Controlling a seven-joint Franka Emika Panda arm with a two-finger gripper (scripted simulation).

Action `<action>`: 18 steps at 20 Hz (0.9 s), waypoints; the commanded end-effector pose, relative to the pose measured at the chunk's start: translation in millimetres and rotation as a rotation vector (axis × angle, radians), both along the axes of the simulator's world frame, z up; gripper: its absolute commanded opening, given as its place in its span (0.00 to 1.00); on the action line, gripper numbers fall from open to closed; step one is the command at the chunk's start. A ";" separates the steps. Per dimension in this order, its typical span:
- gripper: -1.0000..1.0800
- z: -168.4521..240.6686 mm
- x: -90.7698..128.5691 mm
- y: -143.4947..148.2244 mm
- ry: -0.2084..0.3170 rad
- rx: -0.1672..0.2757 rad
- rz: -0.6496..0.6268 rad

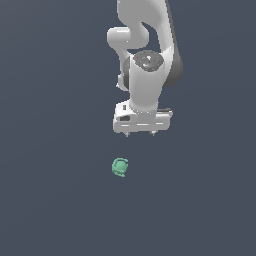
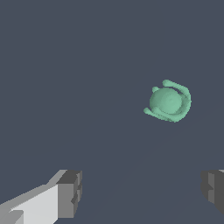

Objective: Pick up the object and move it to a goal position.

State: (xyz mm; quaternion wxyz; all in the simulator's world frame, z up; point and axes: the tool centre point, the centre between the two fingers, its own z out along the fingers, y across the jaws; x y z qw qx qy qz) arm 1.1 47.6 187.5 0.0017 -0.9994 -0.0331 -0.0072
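Gripper (image 1: 140, 134) hanging from the white arm (image 1: 145, 50), fingers (image 2: 70, 192) spread wide, nothing between them. Object (image 1: 120, 167) small, teal-green, roundish and lumpy, ringed by a thin curved rim; lying on the plain dark floor (image 1: 50, 200), below the gripper in the exterior view and slightly toward that view's left. Clear of both fingertips, not touched. In the wrist view, object (image 2: 168, 101) seen ahead of the open fingers, nearer the dark pad (image 2: 213, 189) than the white-backed one.
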 end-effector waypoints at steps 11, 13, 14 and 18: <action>0.96 -32.9 31.2 -29.5 0.007 0.006 -0.144; 0.96 -43.6 39.6 -38.8 0.009 0.006 -0.186; 0.96 -49.4 43.8 -43.9 0.010 0.006 -0.209; 0.96 -69.9 57.3 -61.6 0.012 0.004 -0.285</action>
